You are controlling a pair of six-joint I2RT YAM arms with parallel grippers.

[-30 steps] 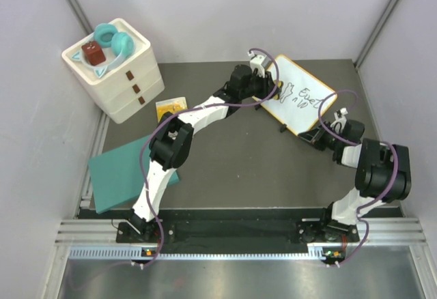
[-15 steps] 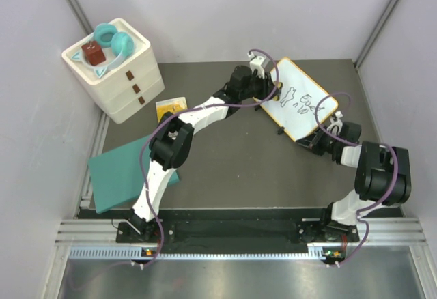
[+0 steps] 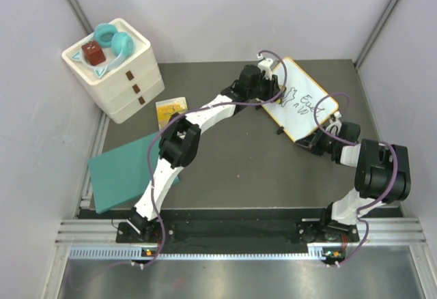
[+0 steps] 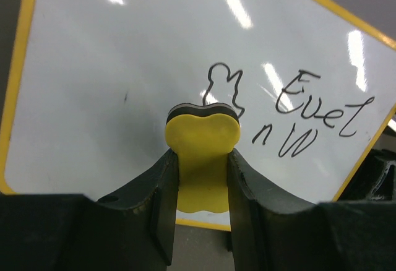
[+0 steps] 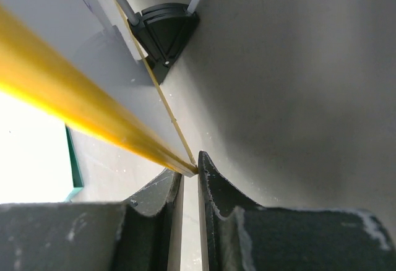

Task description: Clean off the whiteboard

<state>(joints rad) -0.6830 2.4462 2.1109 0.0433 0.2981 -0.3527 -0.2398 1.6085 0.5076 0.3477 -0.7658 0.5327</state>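
One whiteboard [image 3: 301, 101], one yellow eraser [image 4: 203, 129]. The left gripper [image 4: 203, 158] clenches the eraser, its tip at the board's scribbles. The right gripper [image 5: 189, 172] pinches the board's yellow edge.

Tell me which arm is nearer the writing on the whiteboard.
Left. The left arm holds a yellow eraser right by the writing; the right arm clamps the whiteboard frame.

Overhead view from behind; both wrist views close on the whiteboard [image 3: 300, 101].
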